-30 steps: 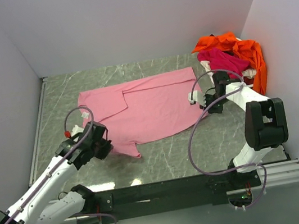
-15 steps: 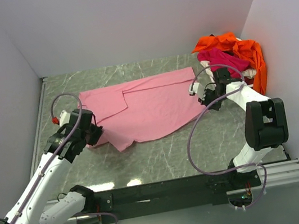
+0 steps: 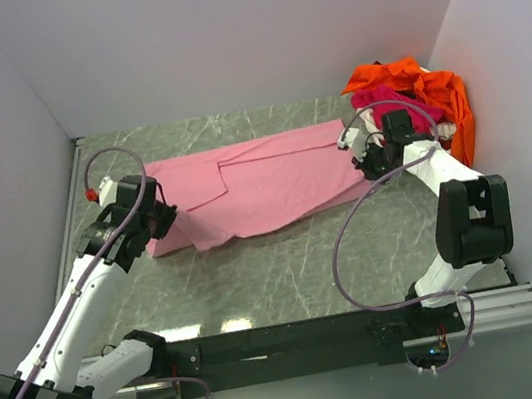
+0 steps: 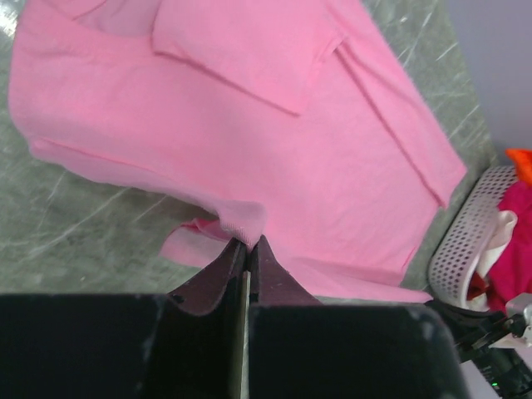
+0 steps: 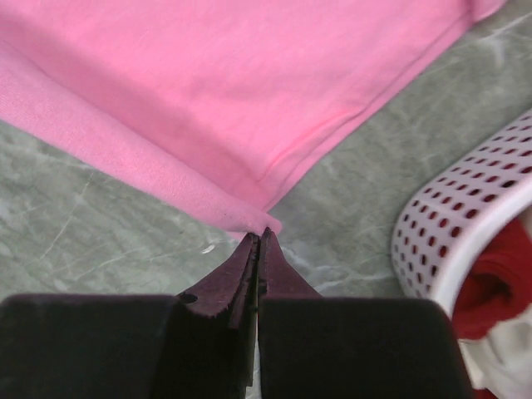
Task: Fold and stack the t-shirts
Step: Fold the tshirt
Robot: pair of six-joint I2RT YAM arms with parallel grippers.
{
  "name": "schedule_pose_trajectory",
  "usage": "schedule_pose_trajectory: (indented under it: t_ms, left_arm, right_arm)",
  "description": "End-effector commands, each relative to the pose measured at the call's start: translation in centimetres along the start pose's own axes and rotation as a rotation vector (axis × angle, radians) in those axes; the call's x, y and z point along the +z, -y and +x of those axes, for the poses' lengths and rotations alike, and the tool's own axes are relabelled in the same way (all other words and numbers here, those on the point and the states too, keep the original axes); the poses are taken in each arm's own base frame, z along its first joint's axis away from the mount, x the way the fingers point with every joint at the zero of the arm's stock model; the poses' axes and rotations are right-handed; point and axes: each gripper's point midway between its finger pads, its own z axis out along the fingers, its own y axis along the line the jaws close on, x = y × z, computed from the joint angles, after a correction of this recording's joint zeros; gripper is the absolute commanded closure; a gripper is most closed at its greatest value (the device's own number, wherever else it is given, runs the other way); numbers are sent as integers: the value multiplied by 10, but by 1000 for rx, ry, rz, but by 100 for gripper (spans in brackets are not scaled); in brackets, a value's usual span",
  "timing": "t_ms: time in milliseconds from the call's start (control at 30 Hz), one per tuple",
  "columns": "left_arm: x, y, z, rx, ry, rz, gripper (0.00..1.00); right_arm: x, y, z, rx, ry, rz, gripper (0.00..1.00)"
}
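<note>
The light pink t-shirt point(image 3: 264, 185) lies spread across the middle of the table as a long band. My left gripper point(image 3: 159, 227) is shut on the shirt's near-left hem point(image 4: 241, 224), which bunches up at the fingertips point(image 4: 248, 241). My right gripper point(image 3: 359, 159) is shut at the shirt's near-right corner point(image 5: 262, 218), with the cloth pinched at the tips point(image 5: 260, 234). The magenta t-shirt point(image 3: 393, 103) and the bright orange t-shirt point(image 3: 431, 87) are heaped together at the back right.
A white perforated basket point(image 5: 474, 241) stands right of the right gripper, under the magenta and orange heap, and shows in the left wrist view as basket point(image 4: 465, 249). Walls close in the marble table point(image 3: 287, 267) at the left, back and right.
Both grippers have moved toward the back of the table, drawing the pink shirt's near edge with them. The shirt now covers a narrower band than a second ago.
</note>
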Motion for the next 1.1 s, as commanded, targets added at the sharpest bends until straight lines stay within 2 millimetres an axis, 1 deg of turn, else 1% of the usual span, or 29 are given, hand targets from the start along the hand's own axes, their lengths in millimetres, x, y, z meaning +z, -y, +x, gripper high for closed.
schedule_pose_trajectory:
  t_ms: [0,133,167,200,233,267,333,367,533,567,733,767,933,1067]
  left_arm:
    - [-6,35,-32,-17,93,99,96]
    - [2,49,-38,-29,90,127,97]
    - [9,51,-37,-25,84,121,97]
    - [11,55,-40,-31,88,129,97]
    - [12,61,-42,-29,90,140,97]
    - [19,62,-42,-23,82,132,97]
    - [23,72,-50,-27,95,147,97]
    - [31,72,-48,-21,84,134,97]
    - [54,83,-53,-11,69,132,98]
    - [56,84,-53,-6,66,130,98]
    - [77,79,-53,7,49,95,98]
    - [78,80,-53,7,47,96,98]
    - [84,81,-57,18,44,92,98]
    - [85,83,-58,28,40,92,98]
  right_arm:
    - [-9,31,-22,48,54,100,100]
    - [-5,40,-27,82,65,114,100]
    - [-6,45,-29,88,67,128,100]
    - [-2,46,-28,107,60,127,100]
    - [-3,51,-30,113,63,138,100]
    - [1,53,-28,120,53,141,100]
    - [4,58,-30,135,53,150,100]
    - [8,60,-29,144,46,147,100]
    - [18,71,-33,178,43,155,100]
    - [23,72,-31,184,38,150,100]
    - [29,84,-36,205,33,169,100]
    - [32,84,-33,211,22,162,100]
    - [36,89,-37,212,11,166,100]
    - [40,88,-38,210,4,159,100]
